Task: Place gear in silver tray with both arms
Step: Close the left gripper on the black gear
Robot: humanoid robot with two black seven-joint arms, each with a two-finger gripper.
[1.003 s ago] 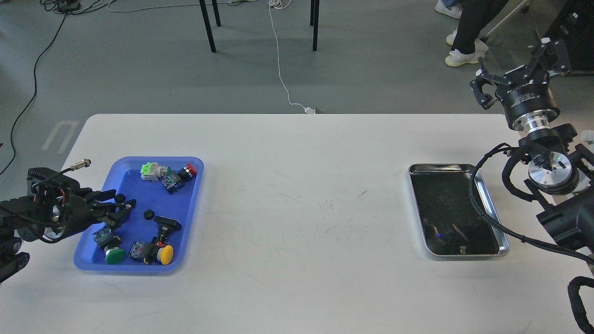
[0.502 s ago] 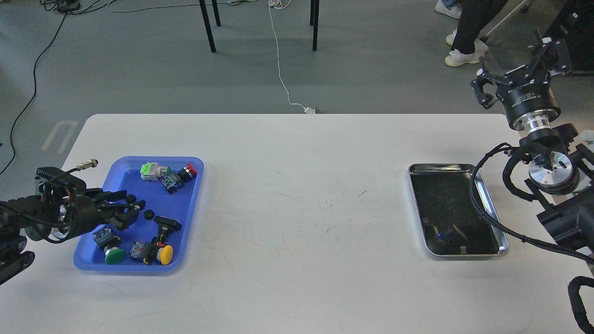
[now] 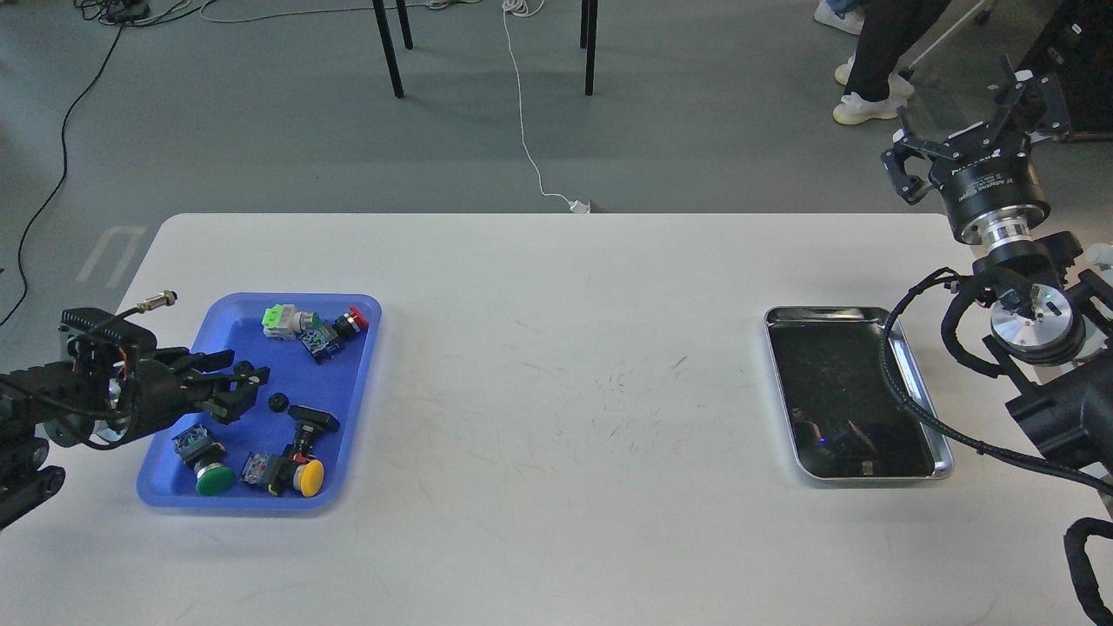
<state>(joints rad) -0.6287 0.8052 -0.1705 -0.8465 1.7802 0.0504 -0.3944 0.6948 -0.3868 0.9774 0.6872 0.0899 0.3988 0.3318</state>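
Observation:
The gear (image 3: pixel 278 402) is a small black round part lying in the blue tray (image 3: pixel 361 382), near its middle. My left gripper (image 3: pixel 248 389) reaches over the tray's left side, open and empty, with its fingertips just left of the gear. The silver tray (image 3: pixel 826 310) lies at the right of the table with nothing in it. My right gripper (image 3: pixel 967 130) is open and empty, held high beyond the table's far right corner, above and behind the silver tray.
The blue tray also holds several push-button switches: a green one (image 3: pixel 213 480), a yellow one (image 3: pixel 309 476), a red one (image 3: pixel 355 320) and a black one (image 3: pixel 313 420). A thick black cable (image 3: pixel 904 396) from my right arm crosses the silver tray's right rim. A person's legs (image 3: pixel 869 78) stand at the back right.
My left gripper has moved right over the blue tray, toward the gear. The right arm has hardly moved.

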